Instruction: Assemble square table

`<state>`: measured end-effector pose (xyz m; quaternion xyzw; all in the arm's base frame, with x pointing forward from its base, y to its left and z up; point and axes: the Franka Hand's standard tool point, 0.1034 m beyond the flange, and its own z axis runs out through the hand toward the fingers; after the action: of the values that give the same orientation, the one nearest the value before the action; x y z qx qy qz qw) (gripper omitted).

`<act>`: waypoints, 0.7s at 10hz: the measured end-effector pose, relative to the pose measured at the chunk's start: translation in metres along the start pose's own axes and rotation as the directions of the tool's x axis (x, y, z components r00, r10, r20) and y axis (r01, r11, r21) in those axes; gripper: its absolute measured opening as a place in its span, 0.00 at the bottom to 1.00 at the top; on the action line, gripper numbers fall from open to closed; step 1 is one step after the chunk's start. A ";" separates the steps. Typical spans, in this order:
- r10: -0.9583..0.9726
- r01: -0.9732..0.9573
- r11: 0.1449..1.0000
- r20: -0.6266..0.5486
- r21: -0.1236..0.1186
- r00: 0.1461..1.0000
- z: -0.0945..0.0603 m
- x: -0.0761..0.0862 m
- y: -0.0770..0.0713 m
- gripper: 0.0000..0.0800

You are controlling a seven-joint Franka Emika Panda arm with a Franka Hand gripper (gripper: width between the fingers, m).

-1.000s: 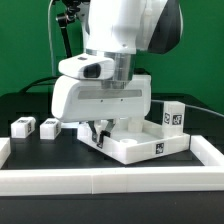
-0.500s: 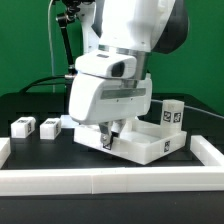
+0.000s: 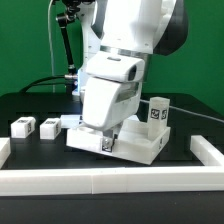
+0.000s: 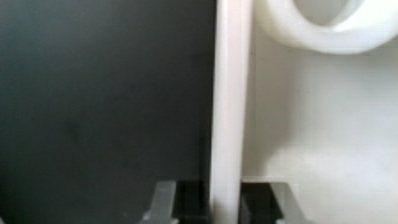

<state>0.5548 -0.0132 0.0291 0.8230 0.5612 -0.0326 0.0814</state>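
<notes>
Pincer (image 4: 221, 203) closed on the raised rim of the square tabletop (image 3: 140, 150), the rim being clamped edge-on between the two fingers (image 4: 178, 203) (best seen in the wrist view). The tabletop is found directly under the arm (image 3: 125, 40), on the black surface (image 3: 30, 105). One leg (image 3: 157, 110) is seen upright at its far corner. Two loose legs (image 3: 22, 127) are laid well apart from it, at the exterior view's left.

setting: robotics lab | cues: green backdrop (image 3: 25, 40), black table (image 3: 30, 105), border wall (image 3: 110, 181), tagged legs (image 3: 22, 127)
</notes>
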 end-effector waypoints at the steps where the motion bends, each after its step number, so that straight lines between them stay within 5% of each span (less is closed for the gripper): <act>1: -0.040 0.040 0.999 -0.007 -0.012 0.999 -0.001 0.012 0.006 0.09; 3: -0.156 0.156 0.987 -0.001 -0.037 0.988 -0.003 0.032 0.016 0.09; 7: -0.254 0.254 0.966 0.015 -0.046 0.967 -0.010 0.058 0.034 0.09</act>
<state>0.6074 0.0301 0.0342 0.7421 0.6622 -0.0332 0.0985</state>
